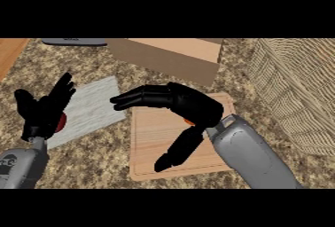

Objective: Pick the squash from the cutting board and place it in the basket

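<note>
Hovering my right hand (193,106) over the cutting board (153,146) with fingers released, I glimpse only an orange sliver of the squash (188,121) beneath the palm, the basket (297,93) at right and my left hand (42,111) resting open.

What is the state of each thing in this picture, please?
Left hand: open, fingers up, resting at the left.
Right hand: over the cutting board, fingers partly curled.
Squash: mostly hidden under the right hand.
Cutting board: flat on the counter.
Basket: upright at the right.
Cardboard box: closed.
</note>
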Controlling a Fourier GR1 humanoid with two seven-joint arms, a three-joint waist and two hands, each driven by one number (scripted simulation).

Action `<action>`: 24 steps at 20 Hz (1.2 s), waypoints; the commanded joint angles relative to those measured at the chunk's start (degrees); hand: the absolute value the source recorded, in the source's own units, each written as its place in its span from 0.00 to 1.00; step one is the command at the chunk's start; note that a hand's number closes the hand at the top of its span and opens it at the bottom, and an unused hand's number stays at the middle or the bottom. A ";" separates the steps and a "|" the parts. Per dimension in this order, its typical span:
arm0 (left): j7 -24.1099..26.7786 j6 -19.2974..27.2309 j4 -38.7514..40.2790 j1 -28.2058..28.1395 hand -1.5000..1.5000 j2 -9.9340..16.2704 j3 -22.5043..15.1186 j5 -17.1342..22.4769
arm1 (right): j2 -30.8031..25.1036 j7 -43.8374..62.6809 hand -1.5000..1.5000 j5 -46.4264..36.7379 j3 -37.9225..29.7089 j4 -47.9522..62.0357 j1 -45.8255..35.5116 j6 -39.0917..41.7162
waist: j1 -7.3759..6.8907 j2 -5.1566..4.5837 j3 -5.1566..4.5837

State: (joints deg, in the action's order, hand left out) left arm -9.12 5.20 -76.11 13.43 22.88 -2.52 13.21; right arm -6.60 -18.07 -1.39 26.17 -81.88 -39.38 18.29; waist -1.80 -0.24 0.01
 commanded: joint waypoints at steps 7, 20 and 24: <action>-0.88 -0.87 0.22 -0.52 0.50 1.57 2.04 0.68 | -12.78 25.14 0.00 -12.39 -0.94 -0.65 -20.32 6.34 | 1.71 0.95 -0.25; 1.51 -1.91 -0.50 -1.76 0.50 -0.79 1.85 -0.17 | -21.51 25.90 0.00 -5.88 -7.96 18.10 -34.09 34.09 | 0.65 -0.14 -0.07; -1.32 -0.40 -2.38 -1.71 0.50 -0.86 1.89 -1.55 | -24.00 22.55 0.00 -3.73 -11.43 16.38 -30.63 39.04 | 1.35 0.21 0.00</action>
State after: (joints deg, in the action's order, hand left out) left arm -9.66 3.73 -77.02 12.28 22.90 -0.34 12.66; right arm -27.99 8.20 -6.57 17.44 -67.36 -70.80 51.95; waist -0.53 -0.07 -0.04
